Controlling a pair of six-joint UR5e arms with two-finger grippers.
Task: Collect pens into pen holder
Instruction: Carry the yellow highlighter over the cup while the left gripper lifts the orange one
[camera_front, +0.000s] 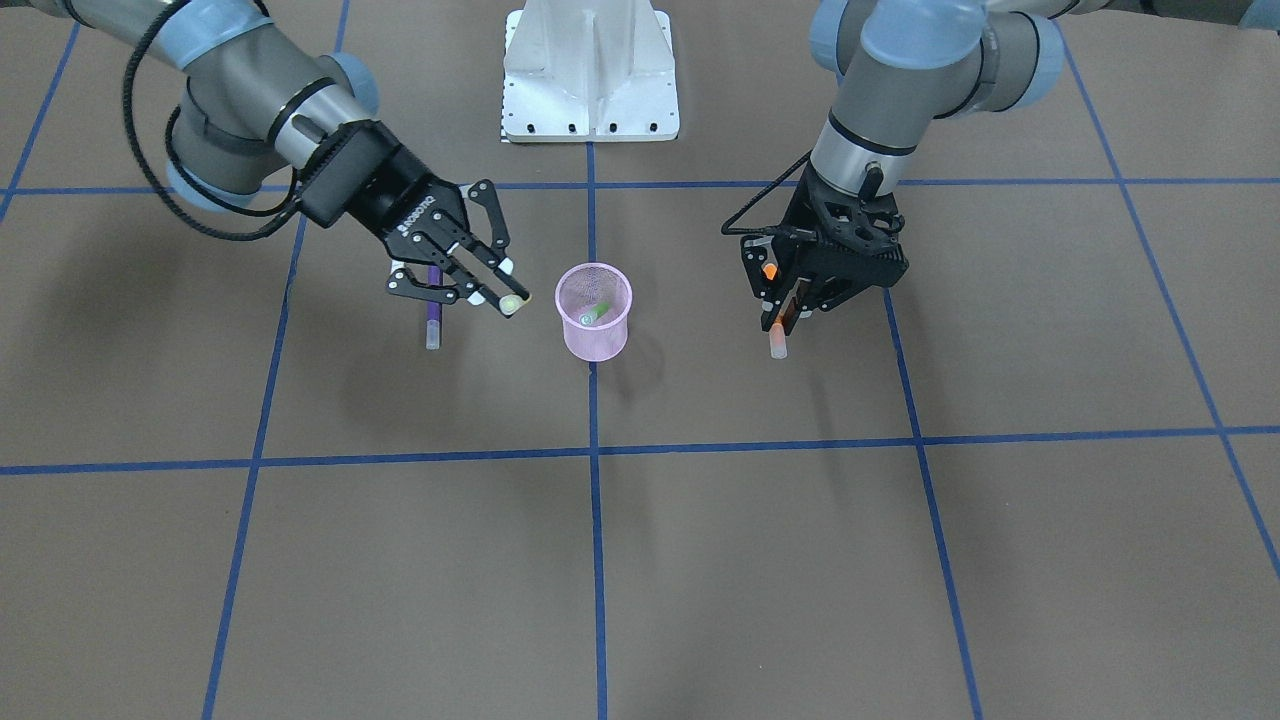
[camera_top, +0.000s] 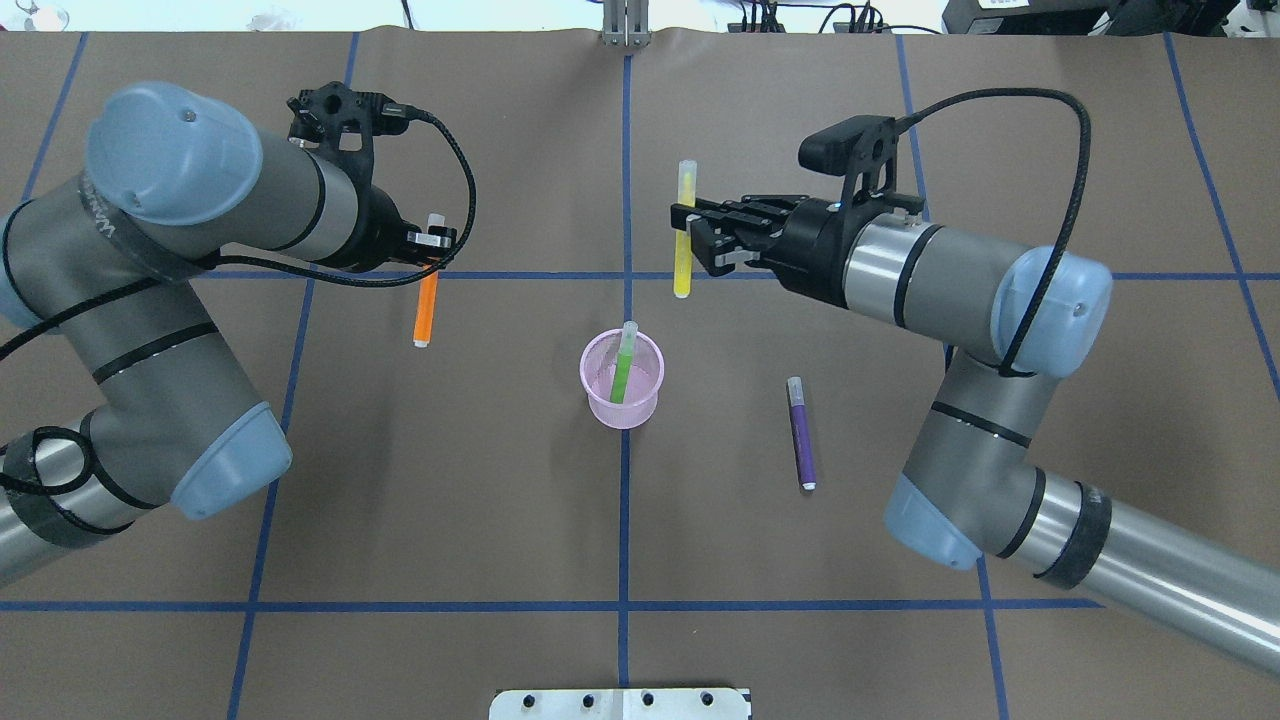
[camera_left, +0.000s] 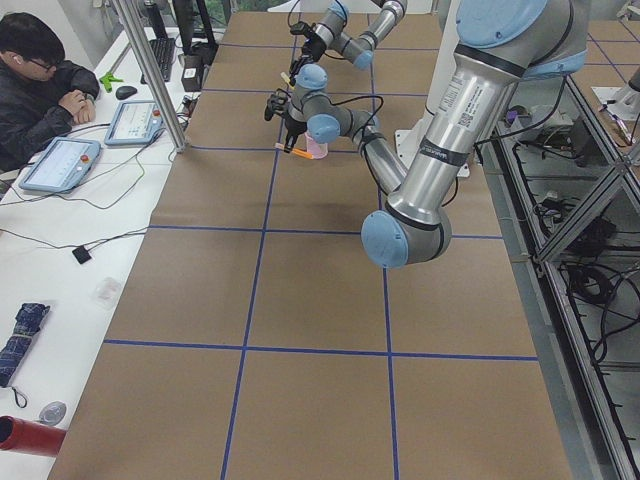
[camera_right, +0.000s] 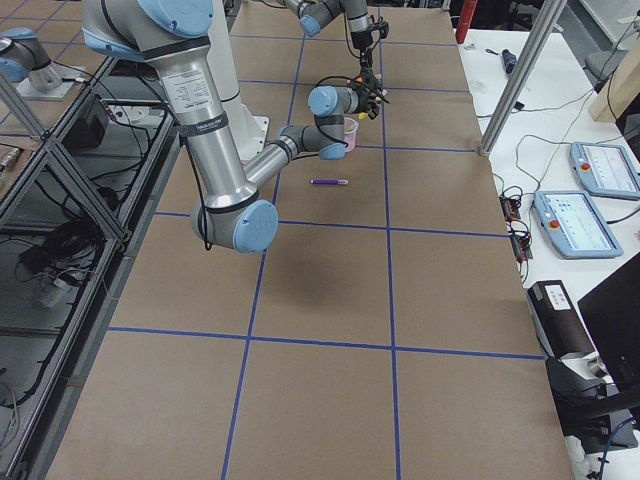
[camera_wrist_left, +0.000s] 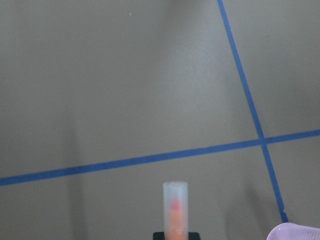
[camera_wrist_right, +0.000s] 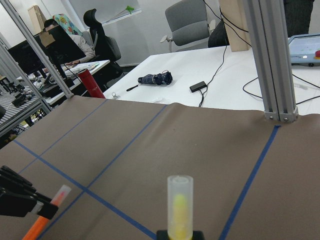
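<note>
Brown paper-covered table (camera_top: 450, 500) with blue tape grid lines: broad bare surface on the operators' side of centre and toward both ends. The far edge meets an aluminium post (camera_wrist_right: 270, 60), with white desks beyond. Grey-and-blue left arm (camera_top: 230, 200) and right arm (camera_top: 950, 270) reach in over the middle squares, one on each side of the centre line. A white metal base plate (camera_front: 590, 70) sits between them at the robot's edge. Pink wire-mesh round pen holder (camera_top: 622, 380) stands upright on the centre line, between the two grippers and apart from both. Slim green pen (camera_top: 624, 365) leans inside it, pale cap end up over the rim. Slim purple pen (camera_top: 800, 432) lies flat on the paper to the robot's right of the holder, apart from it. Right gripper (camera_top: 690, 230): fingers clamped on a slim yellow pen (camera_top: 682, 275), held above the paper, cap end toward the operators, near the holder on its operators' side. Left gripper (camera_front: 790, 308): pointing down, pinching a slim orange pen (camera_front: 778, 343), held roughly level, pale cap toward the operators. That cap is clear of the paper.
</note>
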